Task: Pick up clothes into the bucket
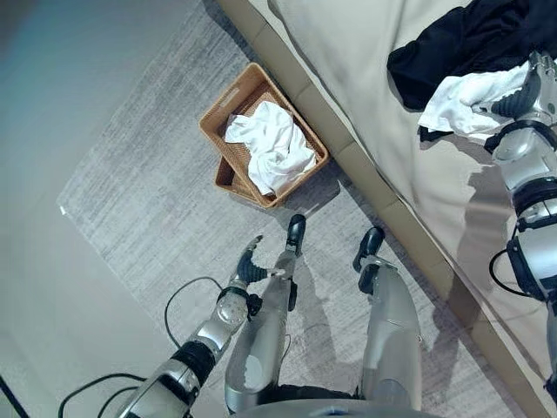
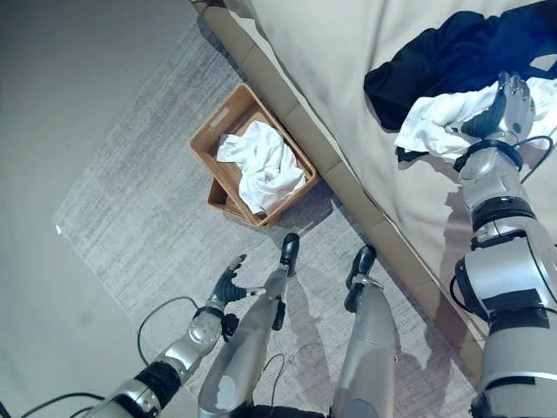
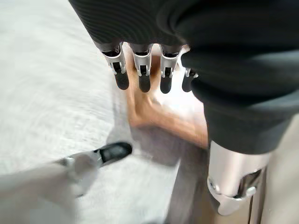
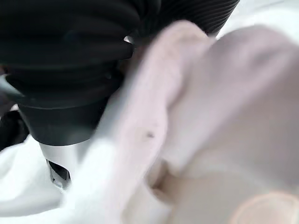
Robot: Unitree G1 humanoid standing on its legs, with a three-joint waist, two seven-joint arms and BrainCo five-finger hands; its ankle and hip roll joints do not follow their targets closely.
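We see the bed (image 1: 365, 78) as the largest thing, a beige surface running diagonally across the upper right, its padded edge bordering a grey rug (image 1: 139, 200) on the floor.

On the bed lies a dark garment (image 1: 470, 39), black or deep navy, crumpled into loose folds near the far right. Just against its near edge lies a white garment (image 1: 466, 96), soft and bunched, with rounded folds; it touches the dark one and partly overlaps it.

On the rug, just beside the bed's edge, stands the bucket, which we see is a rectangular woven brown basket (image 1: 228, 103) with a cut-out handle in its wall. Inside it lies another white cloth (image 1: 270, 144), crumpled, filling most of the opening and lying below the rim.

The right robot hand (image 2: 512, 103) rests on the white garment on the bed. In the right wrist view the white cloth (image 4: 196, 121) is pressed up close against the hand's dark cover, hiding the fingers, so we cannot tell whether it has a grip on the cloth.

The left robot hand (image 1: 251, 264) hangs low over the rug, well apart from the basket, its fingers (image 3: 141, 70) straight and relaxed, holding nothing.
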